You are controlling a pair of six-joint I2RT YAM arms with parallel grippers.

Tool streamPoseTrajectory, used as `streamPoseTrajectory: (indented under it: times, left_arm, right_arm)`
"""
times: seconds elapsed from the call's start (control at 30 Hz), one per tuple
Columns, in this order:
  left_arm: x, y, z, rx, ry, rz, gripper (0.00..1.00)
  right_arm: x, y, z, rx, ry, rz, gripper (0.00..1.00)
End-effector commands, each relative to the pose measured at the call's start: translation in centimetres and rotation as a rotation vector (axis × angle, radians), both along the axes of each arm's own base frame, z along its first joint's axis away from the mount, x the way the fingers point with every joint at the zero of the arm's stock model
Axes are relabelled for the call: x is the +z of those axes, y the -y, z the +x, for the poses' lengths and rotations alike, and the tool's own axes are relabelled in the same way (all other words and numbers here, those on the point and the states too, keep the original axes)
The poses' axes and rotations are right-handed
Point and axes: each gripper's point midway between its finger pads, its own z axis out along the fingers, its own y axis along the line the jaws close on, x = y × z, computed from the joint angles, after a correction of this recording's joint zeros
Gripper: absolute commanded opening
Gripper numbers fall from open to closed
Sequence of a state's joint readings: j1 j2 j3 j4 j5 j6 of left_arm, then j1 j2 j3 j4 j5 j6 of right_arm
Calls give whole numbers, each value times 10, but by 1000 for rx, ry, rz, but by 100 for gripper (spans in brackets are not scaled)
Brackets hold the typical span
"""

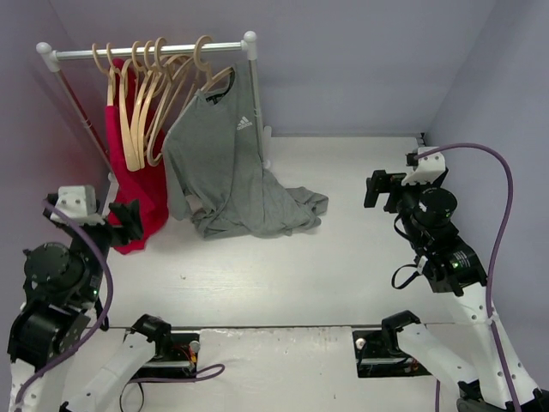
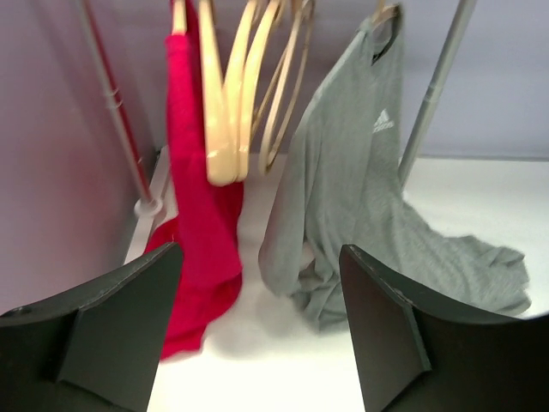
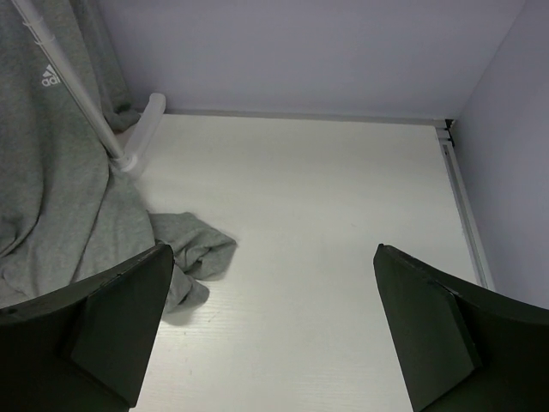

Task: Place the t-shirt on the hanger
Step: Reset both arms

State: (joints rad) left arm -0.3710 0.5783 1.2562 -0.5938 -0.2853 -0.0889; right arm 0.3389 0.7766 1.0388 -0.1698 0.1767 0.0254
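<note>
The white surface (image 1: 343,257) fills the walled cell, and both arms stand folded back at its near corners, the right one well apart from the clothes and the left gripper close to the red garment. The left arm is raised at the left edge, with its wrist turned toward the rack (image 1: 146,50), a white rail on two posts along the far left. The right arm is bent up at the right edge and faces left across bare surface. The t-shirt (image 1: 227,163) hangs from the right end of the rail with its collar on the hanger (image 1: 204,64). Its body slants down and right, and its lower part lies crumpled on the surface beside the right post. How far the hanger's arms reach inside the shoulders cannot be told, since cloth covers them. The red garment (image 1: 141,202) hangs at the left end of the rail, and its hem meets the surface near the left wrist. A bunch of bare hangers (image 1: 141,112) crowds the rail between the two garments; they overlap too closely to count. The left gripper (image 1: 130,221) is spread wide and holds nothing; its wrist view frames both garments between its fingers (image 2: 120,326). The right gripper (image 1: 377,190) is also spread wide and empty, and its wrist view cuts off most of the t-shirt at the left edge.
</note>
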Motion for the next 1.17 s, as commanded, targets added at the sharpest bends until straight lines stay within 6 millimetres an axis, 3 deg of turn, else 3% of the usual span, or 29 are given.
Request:
streamPoseTrajectory:
  times: [0.0, 0.1, 0.3, 0.63, 0.87, 1.13]
  left_arm:
    - [-45, -21, -17, 94, -87, 9, 70]
    - [-62, -26, -23, 117, -101, -10, 70]
    - [-77, -25, -21, 125, -131, -32, 71]
    - [-75, -20, -16, 117, -140, -49, 71]
    - [-72, -15, -17, 82, -145, -42, 71]
    - [-75, -8, -15, 46, -170, -31, 71]
  right_arm:
    - [22, 15, 2, -87, 108, 48, 100]
    - [21, 21, 6, -139, 103, 66, 100]
    - [16, 21, 15, -166, 78, 84, 100]
    - [23, 10, 35, -146, 72, 92, 100]
    - [8, 2, 36, -113, 43, 120, 100]
    - [8, 4, 34, -117, 50, 109, 100]
